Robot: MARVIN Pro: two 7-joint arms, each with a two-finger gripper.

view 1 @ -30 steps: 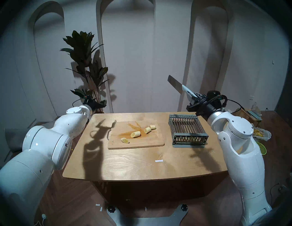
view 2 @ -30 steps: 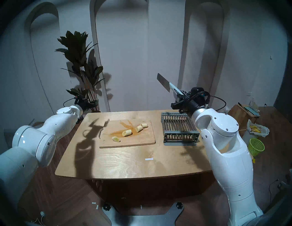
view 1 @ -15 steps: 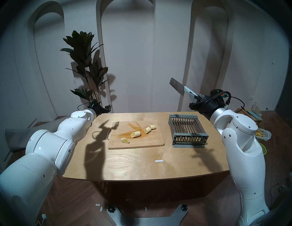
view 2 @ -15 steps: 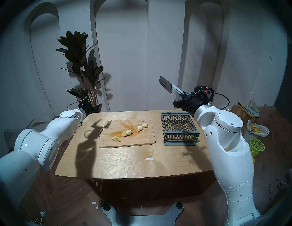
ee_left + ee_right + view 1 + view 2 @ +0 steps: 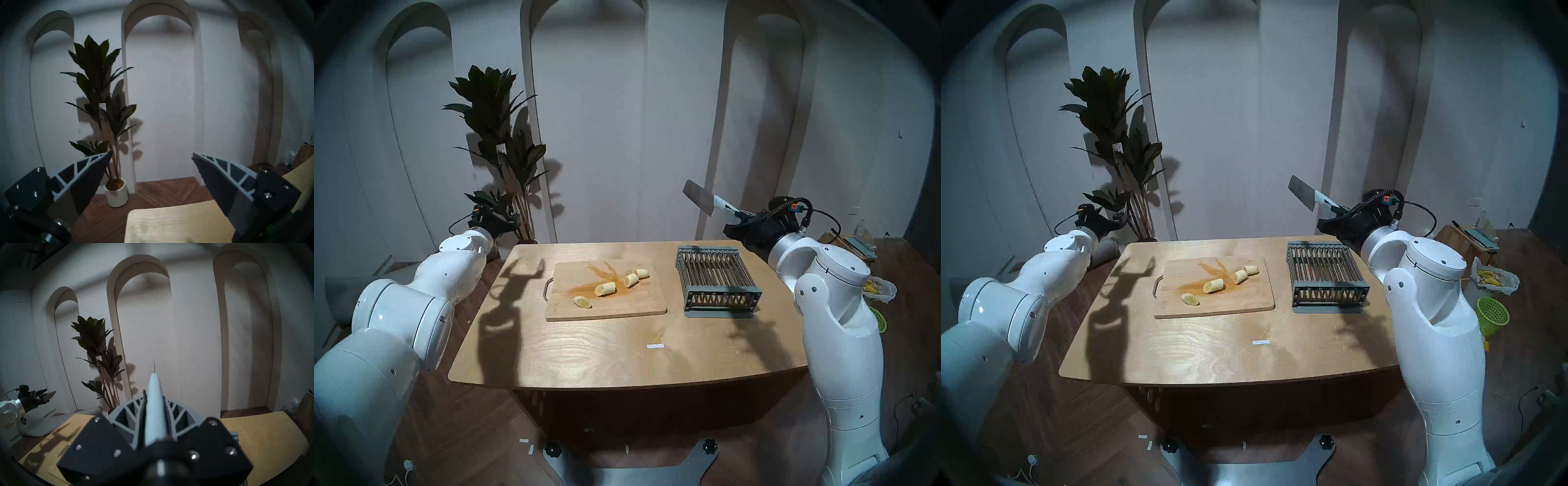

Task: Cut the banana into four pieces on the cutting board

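The banana (image 5: 605, 288) lies in four chunks in a slanted row on the board (image 5: 619, 310), the three farther chunks beside its orange-brown stain (image 5: 589, 287). The board sits flat near the middle of the table (image 5: 585, 353), loop handle toward the robot's left. A grey rack (image 5: 717, 281) stands just to the board's right. Above the rack's far right corner, the right end effector (image 5: 153, 405) is clamped on a knife (image 5: 699, 202) by its pale handle, blade raised up and leftward. Off the table's left far corner, the left end effector (image 5: 152, 158) hangs with fingers spread, gripping nothing, facing a plant (image 5: 499, 135).
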